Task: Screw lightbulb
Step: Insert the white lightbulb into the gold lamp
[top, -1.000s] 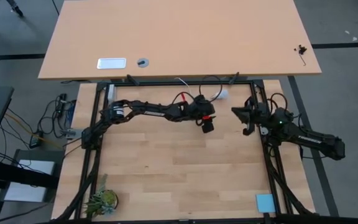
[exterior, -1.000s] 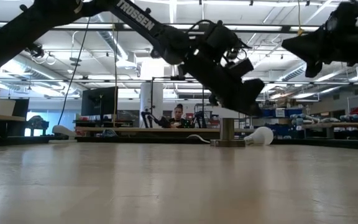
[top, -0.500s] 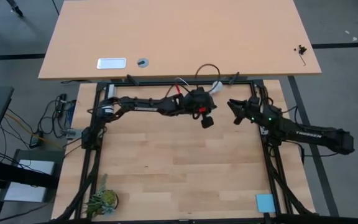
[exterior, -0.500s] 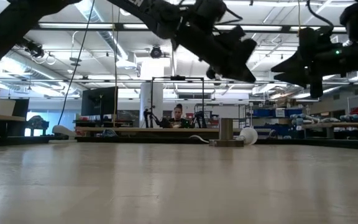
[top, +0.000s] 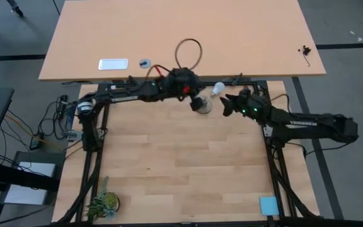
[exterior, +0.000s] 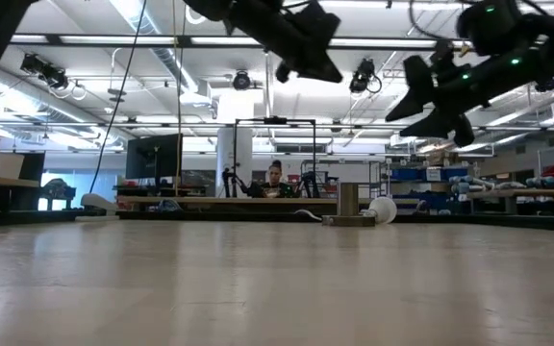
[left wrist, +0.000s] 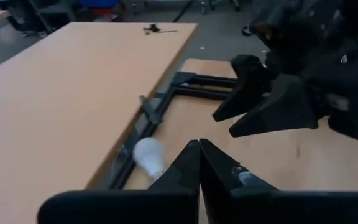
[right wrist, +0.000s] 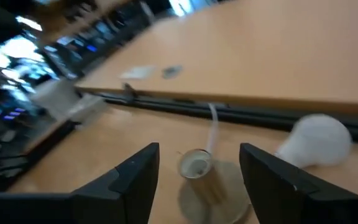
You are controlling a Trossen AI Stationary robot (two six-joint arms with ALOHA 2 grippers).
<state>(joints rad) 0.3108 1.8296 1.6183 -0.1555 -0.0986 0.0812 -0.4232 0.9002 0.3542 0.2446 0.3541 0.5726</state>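
The white lightbulb (top: 218,88) lies on its side by the table's far rail, also in the left wrist view (left wrist: 148,154) and the right wrist view (right wrist: 316,140). Just left of it the grey socket (top: 203,106) stands upright on its round base (right wrist: 219,194), its white cord (right wrist: 213,124) running toward the far rail. My left gripper (exterior: 327,69) hangs shut high above the socket, holding nothing. My right gripper (right wrist: 197,186) hovers open to the socket's right, raised off the table and pointing at the socket.
A black frame rail (top: 169,82) runs along the table's far edge, and a larger desk (top: 232,38) stands beyond it. A small plant (top: 103,203) sits at the near left corner and a blue square (top: 269,205) at the near right. A person (exterior: 275,178) is in the room behind.
My left gripper has shut on nothing, risen well clear of the table and drawn back toward the far edge. My right gripper has come from the right edge toward the socket, turned, and opened. The lightbulb has rolled a little toward the far rail.
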